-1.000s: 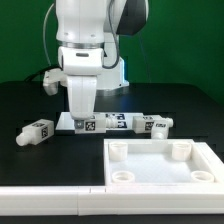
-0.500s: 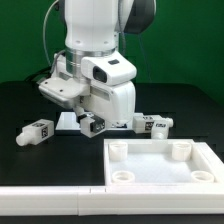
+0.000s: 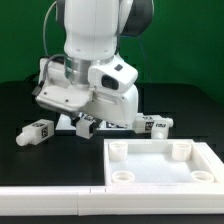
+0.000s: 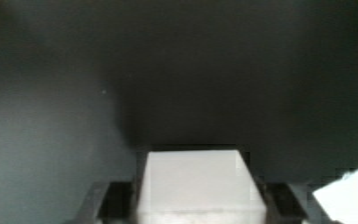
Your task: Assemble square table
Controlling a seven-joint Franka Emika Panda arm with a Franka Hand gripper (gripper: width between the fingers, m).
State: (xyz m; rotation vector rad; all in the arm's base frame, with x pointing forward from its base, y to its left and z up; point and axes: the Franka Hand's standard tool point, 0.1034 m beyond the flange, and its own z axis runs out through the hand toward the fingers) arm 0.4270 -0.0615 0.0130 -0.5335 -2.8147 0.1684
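My gripper is shut on a white table leg with a black-and-white tag, held tilted just above the black table, left of the middle. In the wrist view the leg fills the gap between the two dark fingers, and the gripper is clamped on its sides. The square table top, a white tray with round corner sockets, lies at the front of the exterior view's right. Another leg lies to the left and two more to the right.
The marker board lies behind the held leg, mostly covered by the arm. A long white rail runs along the front edge. Black cloth covers the table, with a green wall behind.
The wrist has swung from upright to tilted, and the leg has turned with it. The other legs and the table top have not moved.
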